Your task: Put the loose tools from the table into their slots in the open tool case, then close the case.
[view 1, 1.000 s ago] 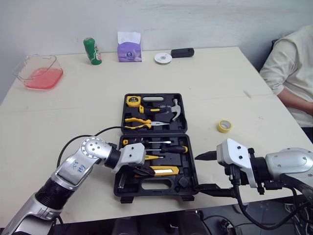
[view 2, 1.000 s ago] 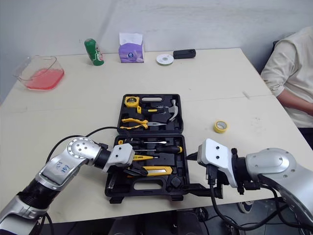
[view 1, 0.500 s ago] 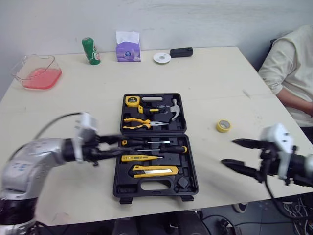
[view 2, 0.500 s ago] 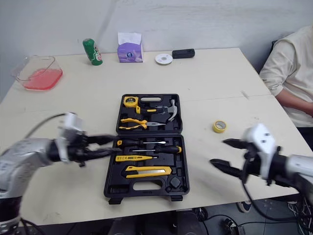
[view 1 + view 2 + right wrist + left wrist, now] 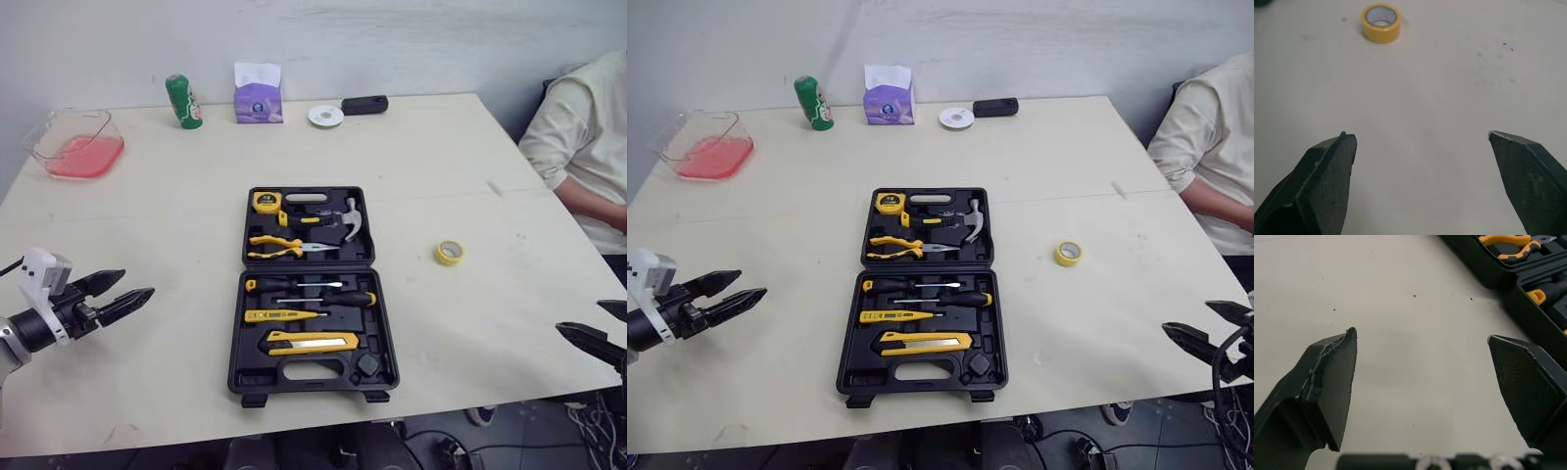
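The black tool case (image 5: pixel 309 289) lies open in the middle of the table. Its far half holds a tape measure (image 5: pixel 266 202), a hammer (image 5: pixel 349 221) and yellow-handled pliers (image 5: pixel 279 246). Screwdrivers (image 5: pixel 312 293) and a yellow utility knife (image 5: pixel 312 342) lie in the near half. A yellow tape roll (image 5: pixel 450 252) lies loose on the table to the right of the case. My left gripper (image 5: pixel 135 285) hovers open and empty well to the left of the case. My right gripper (image 5: pixel 1185 315) is open and empty at the table's near right edge, with the tape roll (image 5: pixel 1381 22) ahead of it.
Along the far edge stand a green can (image 5: pixel 183 101), a purple tissue pack (image 5: pixel 258 93), a white disc (image 5: pixel 325 116) and a black object (image 5: pixel 364 104). A clear container with pink contents (image 5: pixel 76 145) sits at the far left. A person (image 5: pixel 583 147) sits at the right.
My left gripper left the case's near half, opened and drew back far to the left. My right gripper pulled away from the case to the near right edge.
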Motion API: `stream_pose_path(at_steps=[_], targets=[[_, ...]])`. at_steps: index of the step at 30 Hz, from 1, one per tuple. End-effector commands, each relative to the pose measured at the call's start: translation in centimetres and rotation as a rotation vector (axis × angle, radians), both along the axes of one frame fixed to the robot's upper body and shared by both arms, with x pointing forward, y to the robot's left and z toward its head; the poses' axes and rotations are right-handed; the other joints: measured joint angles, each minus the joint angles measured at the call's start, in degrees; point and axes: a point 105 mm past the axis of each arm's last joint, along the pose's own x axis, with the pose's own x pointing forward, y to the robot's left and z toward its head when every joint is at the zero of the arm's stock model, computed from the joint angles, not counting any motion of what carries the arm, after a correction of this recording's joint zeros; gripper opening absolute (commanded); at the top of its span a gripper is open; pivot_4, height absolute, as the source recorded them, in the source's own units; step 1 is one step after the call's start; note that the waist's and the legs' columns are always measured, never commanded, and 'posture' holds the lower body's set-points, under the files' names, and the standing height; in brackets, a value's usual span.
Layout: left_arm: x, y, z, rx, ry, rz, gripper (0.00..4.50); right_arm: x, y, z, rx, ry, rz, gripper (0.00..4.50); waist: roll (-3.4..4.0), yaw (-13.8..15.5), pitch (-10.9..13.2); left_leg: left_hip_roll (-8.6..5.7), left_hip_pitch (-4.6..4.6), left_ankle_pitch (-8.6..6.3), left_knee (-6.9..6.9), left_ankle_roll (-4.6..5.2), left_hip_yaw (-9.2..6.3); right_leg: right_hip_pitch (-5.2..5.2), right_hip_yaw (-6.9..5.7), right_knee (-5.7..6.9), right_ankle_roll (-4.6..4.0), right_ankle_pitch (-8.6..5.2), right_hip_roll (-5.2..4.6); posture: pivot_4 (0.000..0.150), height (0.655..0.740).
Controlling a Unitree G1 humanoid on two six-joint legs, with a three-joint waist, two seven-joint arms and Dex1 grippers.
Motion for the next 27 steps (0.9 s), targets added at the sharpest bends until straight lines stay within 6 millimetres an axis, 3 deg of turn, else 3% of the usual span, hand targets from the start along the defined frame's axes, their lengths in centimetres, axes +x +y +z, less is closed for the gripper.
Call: stream_pose_path(at_steps=[1, 3, 7, 8, 10, 18, 22, 27], targets=[[-0.1, -5.4, 3.4, 0.033, -0.078, -0.273, 4.48, 1.5, 1.6, 1.6, -0.092, -0.014, 0.139, 4.5, 0.0, -0.04, 0.0, 0.0, 0.0, 0.0, 0.0, -0.01, 0.0, 0.0, 0.0, 0.0, 0.0, 0.0, -0.01, 0.15, 0.7244], [-0.4, -8.3, 4.7, 0.054, -0.107, -0.425, 4.48, 2.5, 2.6, 1.9, -0.154, 0.036, 0.252, 4.5, 0.05, -0.07, 0.03, -0.04, -0.01, 0.02, 0.0, -0.05, 0.01, 0.0, 0.01, 0.01, 0.01, 0.02, 0.06, 0.15, 0.7244], [-1.1, -11.8, 6.5, 0.064, -0.159, -0.616, 4.48, 3.7, 3.7, 2.3, -0.234, 0.131, 0.405, 4.5, 0.3, -0.2, 0.15, -0.19, 0.02, 0.2, -0.04, -0.43, 0.05, -0.01, 0.05, 0.02, 0.01, 0.02, 0.17, 0.15, 0.7244], [-1.5, -14.0, 7.7, 0.055, -0.199, -0.732, 4.48, 5.1, 4.6, 2.2, -0.284, 0.16, 0.466, 4.5, 0.31, -0.34, 0.17, -0.16, 0.0, 0.23, -0.04, -0.47, 0.05, -0.02, 0.05, 0.01, 0.0, 0.01, 0.2, 0.15, 0.7244], [-2.1, -16.5, 9.1, 0.052, -0.249, -0.875, 4.48, 7.3, 5.7, 2.4, -0.364, 0.199, 0.532, 4.5, 0.38, -0.86, 0.59, -0.17, 0.0, 0.26, 0.14, -0.46, 0.13, -0.01, 0.02, 0.04, 0.01, 0.04, 0.35, 0.15, 0.7244], [-2.0, -19.8, 10.3, 0.012, -0.322, -0.99, 4.48, 13.5, 7.3, 1.5, -0.535, 0.254, 0.571, 4.5, 0.51, -1.49, 0.62, -0.43, -0.23, 0.48, 0.07, -0.46, 0.2, -0.36, 0.2, 0.15, 0.16, 0.15, 0.31, 0.15, 0.7244], [-2.2, -20.4, 9.9, 0.017, -0.327, -1.0, 4.5, 13.9, 7.8, 0.7, -0.595, 0.302, 0.636, 3.2, 0.52, -1.39, 0.63, -0.45, -0.34, 0.52, 0.12, -0.47, 0.25, -0.6, 0.26, 0.35, 0.15, 0.14, 0.26, 0.15, 0.7244], [-2.3, -20.8, 9.9, 0.004, -0.329, -1.002, 4.5, 14.9, 9.0, 0.5, -0.622, 0.291, 0.669, 3.2, 0.52, -1.49, 0.63, -0.49, -0.33, 0.57, 0.26, -0.48, 0.24, -0.65, 0.36, 0.59, 0.14, 0.14, 0.22, 0.15, 0.7244]])
